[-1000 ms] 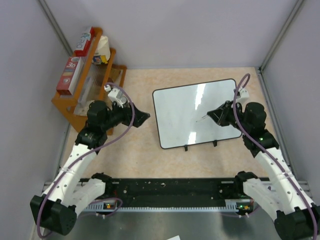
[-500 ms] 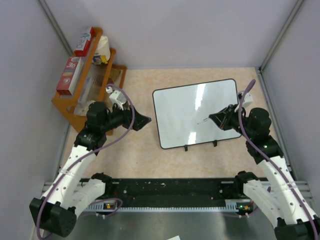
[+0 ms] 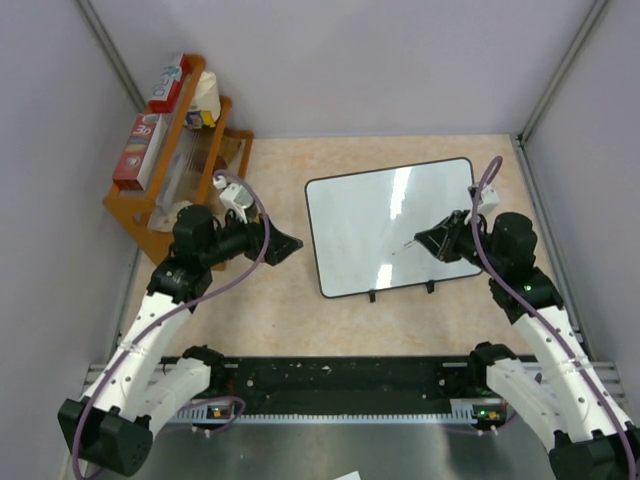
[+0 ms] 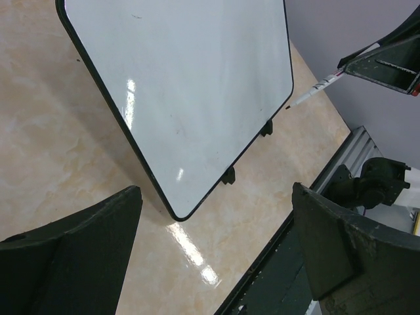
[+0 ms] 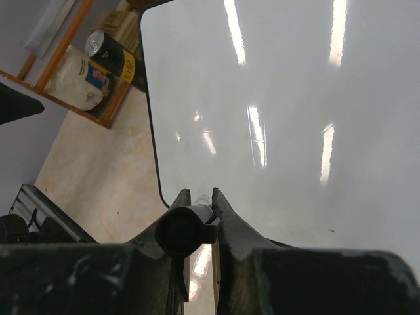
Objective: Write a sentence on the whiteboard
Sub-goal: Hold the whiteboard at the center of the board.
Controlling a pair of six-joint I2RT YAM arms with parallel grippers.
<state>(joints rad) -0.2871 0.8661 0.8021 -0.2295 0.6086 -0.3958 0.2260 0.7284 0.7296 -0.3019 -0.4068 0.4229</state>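
The whiteboard (image 3: 380, 220) lies in the middle of the table, glossy white with a thin black rim and two small black feet at its near edge. No handwriting shows on it. My right gripper (image 3: 428, 241) is shut on a marker (image 3: 405, 246) over the board's near right part, tip pointing left. In the right wrist view the jaws (image 5: 199, 195) clamp the marker above the board (image 5: 295, 98). My left gripper (image 3: 290, 243) is open and empty, just left of the board. In its view (image 4: 215, 190) the board (image 4: 190, 79) and marker (image 4: 318, 88) show.
An orange wooden rack (image 3: 150, 215) with boxes and packets stands at the back left; a can (image 5: 115, 59) sits on it. A black rail (image 3: 340, 378) runs along the near edge. Grey walls close in both sides and the back.
My right gripper has moved the marker slightly nearer over the board. My left gripper has shifted a little nearer, still open.
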